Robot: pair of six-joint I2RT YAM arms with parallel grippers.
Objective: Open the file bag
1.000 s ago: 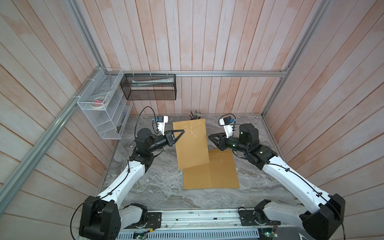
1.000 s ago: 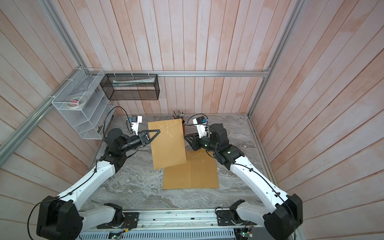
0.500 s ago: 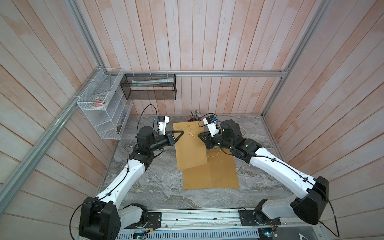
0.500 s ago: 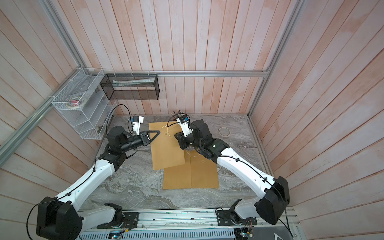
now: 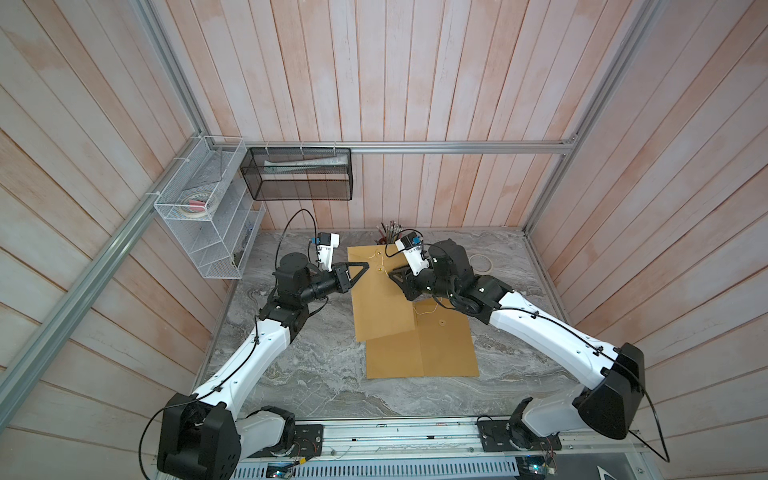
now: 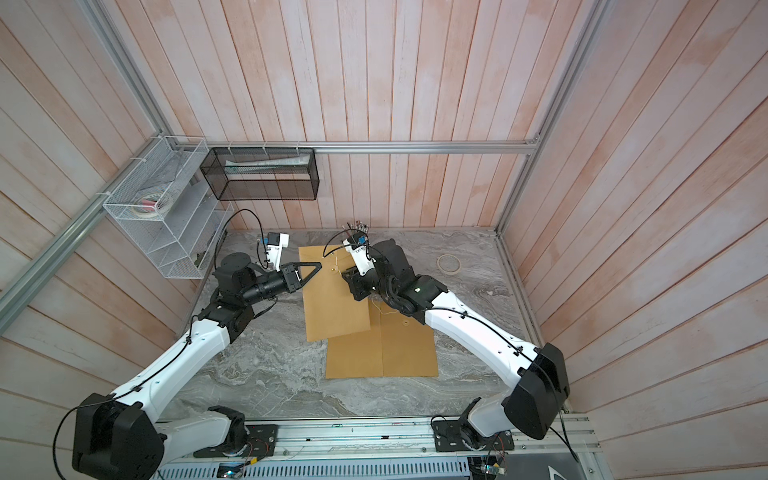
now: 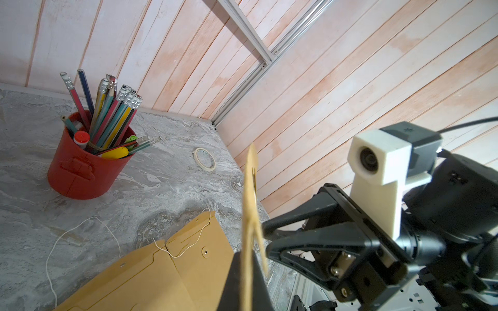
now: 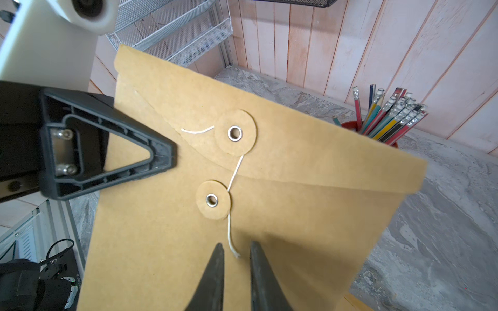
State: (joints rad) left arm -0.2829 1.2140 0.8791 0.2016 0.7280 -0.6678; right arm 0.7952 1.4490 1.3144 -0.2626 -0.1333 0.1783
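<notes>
A brown paper file bag (image 5: pixel 382 299) (image 6: pixel 332 299) stands upright over the table. My left gripper (image 5: pixel 365 264) (image 6: pixel 318 264) (image 7: pixel 246 255) is shut on its side edge near the top. In the right wrist view the bag's (image 8: pixel 296 188) flap lies closed, with a paper disc on the flap (image 8: pixel 235 133) and one below it (image 8: pixel 212 200). A white string (image 8: pixel 231 234) runs down past both discs. My right gripper (image 8: pixel 234 246) (image 5: pixel 392 276) (image 6: pixel 347 276) faces the bag's front with its jaws slightly open, the string's loose end lying between the fingertips.
Two more brown file bags (image 5: pixel 419 349) (image 6: pixel 382 349) lie flat on the marble table with loose strings. A red cup of pencils (image 7: pixel 78 167) stands at the back, a tape roll (image 5: pixel 482 262) to its right. A white wire rack (image 5: pixel 208 224) and a black mesh basket (image 5: pixel 299 174) hang at the back left.
My right arm has swung left toward the held bag, bringing its fingertips up to the string. The left gripper has kept the bag upright, almost still.
</notes>
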